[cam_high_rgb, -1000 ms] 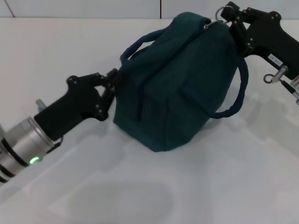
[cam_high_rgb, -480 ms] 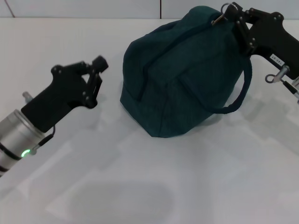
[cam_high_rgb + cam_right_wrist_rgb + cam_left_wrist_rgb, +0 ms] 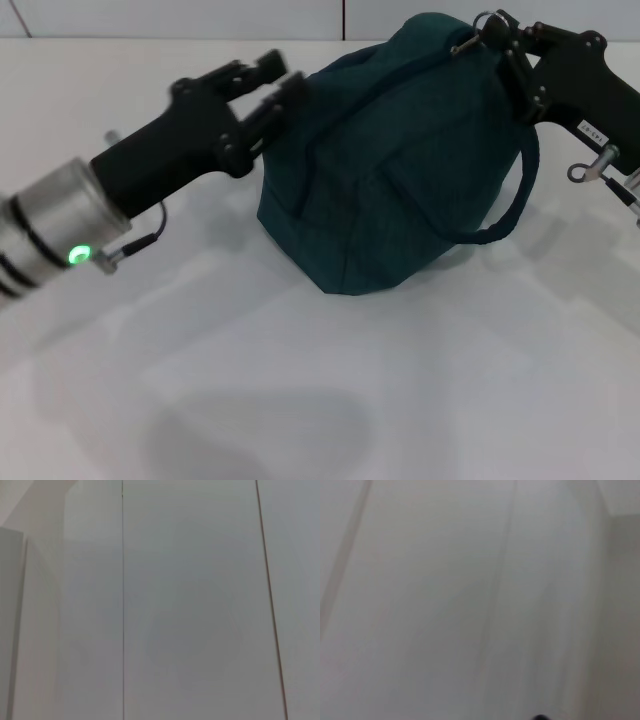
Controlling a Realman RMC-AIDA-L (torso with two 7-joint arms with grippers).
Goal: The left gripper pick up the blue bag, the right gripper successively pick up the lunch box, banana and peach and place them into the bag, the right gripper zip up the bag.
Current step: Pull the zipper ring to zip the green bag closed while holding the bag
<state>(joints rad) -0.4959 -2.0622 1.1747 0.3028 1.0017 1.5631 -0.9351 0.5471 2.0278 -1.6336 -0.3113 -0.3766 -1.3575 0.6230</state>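
Note:
The blue bag [image 3: 400, 170] stands on the white table, bulging, with one handle loop [image 3: 510, 215] hanging on its right side. My right gripper [image 3: 503, 45] is at the bag's top right corner, shut on the metal zipper pull [image 3: 483, 22]. My left gripper [image 3: 278, 80] hovers at the bag's upper left edge, its fingers open, with nothing between them. The lunch box, banana and peach are out of view. Both wrist views show only plain white surfaces.
The white table [image 3: 300, 400] runs in front of and to the left of the bag. A white wall [image 3: 200, 18] with a seam runs along the table's far edge.
My left gripper let go of the bag's left side, drew back to the left, then rose and moved right to the bag's upper left edge. The bag settled; the right gripper held still.

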